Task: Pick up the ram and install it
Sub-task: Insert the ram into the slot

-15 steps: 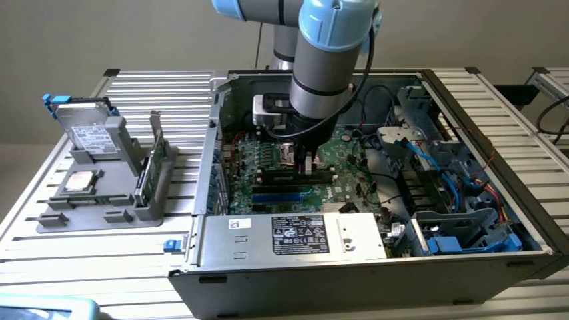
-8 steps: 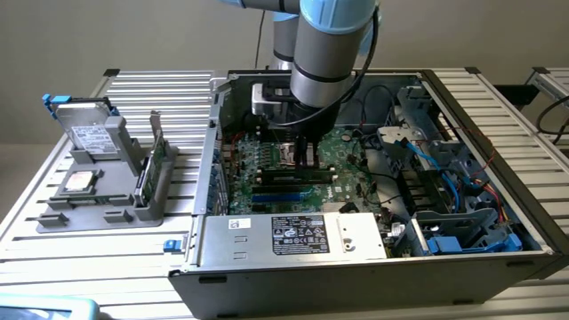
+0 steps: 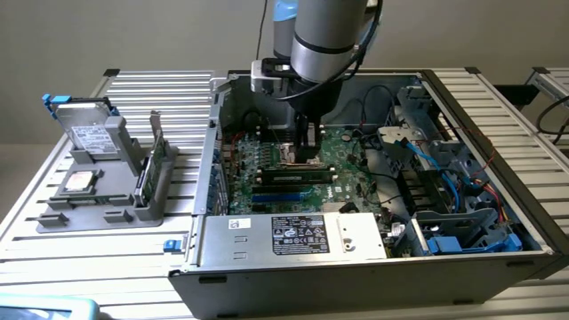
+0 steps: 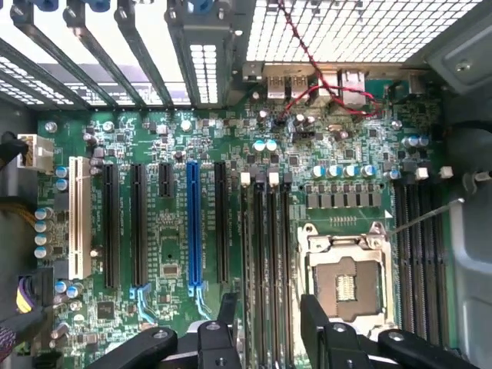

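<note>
Pincer [image 3: 307, 159], open, low over the memory slots [image 4: 265, 231]; ram [image 3: 298, 177] set in a slot directly beneath.

Item: my one pincer [image 4: 269, 311], fingers [image 4: 227, 307] standing apart with nothing between them, hanging inside the open computer case [image 3: 356, 280] just above the motherboard [image 4: 165, 231]. The ram lies right under me, beside the processor socket [image 4: 346, 284], apart from my fingertips. Its long axis runs from the exterior view's left to its right, in line with the slots. In the wrist view those slots pass lengthwise through the gap between my fingers, so I straddle the stick's thin side. I judge it to be resting in its slot; whether it is fully latched I cannot tell. Off to the exterior view's left, well apart, a grey holder [image 3: 98, 217] on the tabletop [image 3: 89, 267] carries the taller green card [image 3: 153, 163].
</note>
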Available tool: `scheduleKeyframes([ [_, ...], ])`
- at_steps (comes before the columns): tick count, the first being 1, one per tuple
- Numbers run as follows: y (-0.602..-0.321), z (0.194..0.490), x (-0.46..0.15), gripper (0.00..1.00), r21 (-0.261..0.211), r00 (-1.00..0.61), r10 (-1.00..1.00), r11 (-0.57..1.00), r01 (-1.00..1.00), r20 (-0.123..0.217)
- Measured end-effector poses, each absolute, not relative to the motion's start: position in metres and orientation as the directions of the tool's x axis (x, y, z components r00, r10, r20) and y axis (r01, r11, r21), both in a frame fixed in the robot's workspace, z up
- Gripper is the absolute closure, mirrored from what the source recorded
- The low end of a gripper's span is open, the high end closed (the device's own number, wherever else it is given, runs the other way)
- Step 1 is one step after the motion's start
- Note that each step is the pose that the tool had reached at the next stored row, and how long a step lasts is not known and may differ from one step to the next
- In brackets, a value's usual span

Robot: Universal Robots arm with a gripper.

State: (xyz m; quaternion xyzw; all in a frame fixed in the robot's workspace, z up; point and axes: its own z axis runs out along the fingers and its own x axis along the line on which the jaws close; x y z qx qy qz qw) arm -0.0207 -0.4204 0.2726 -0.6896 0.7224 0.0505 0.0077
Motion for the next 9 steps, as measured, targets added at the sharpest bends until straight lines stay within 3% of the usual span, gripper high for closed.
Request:
scheduleKeyframes([
  [9,-0.4197,0.2727,-0.0207,0.55,0.062,-0.049,-0.996,0.044,-0.997,-0.08],
])
